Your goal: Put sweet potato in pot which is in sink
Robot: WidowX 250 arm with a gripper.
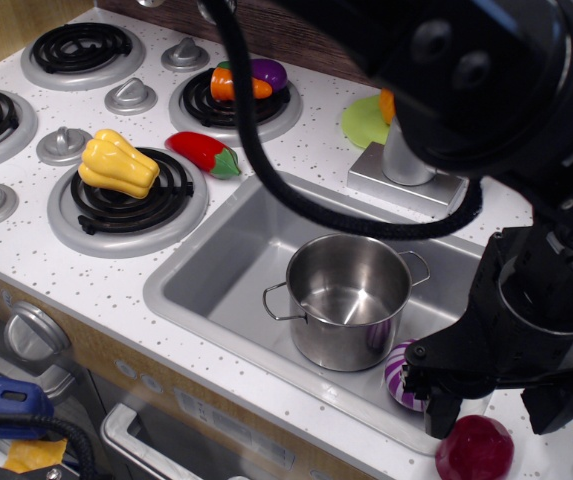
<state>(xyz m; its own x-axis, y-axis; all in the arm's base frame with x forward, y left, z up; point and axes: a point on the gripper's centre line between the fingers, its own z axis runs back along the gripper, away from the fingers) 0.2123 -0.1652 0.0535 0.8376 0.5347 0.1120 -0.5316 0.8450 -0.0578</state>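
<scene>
While the pot sits empty, my gripper hangs open just above the sweet potato, beside the sink, not grabbed yet.

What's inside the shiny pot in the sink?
Nothing that shows: the pot looks empty, only bare shiny metal. Its near inner wall is hidden behind its own rim. The sweet potato sits outside, on the counter.

We see the pot standing in the sink at frame centre, the sweet potato on the counter at lower right, beside the gripper, stove burners upper left.
</scene>
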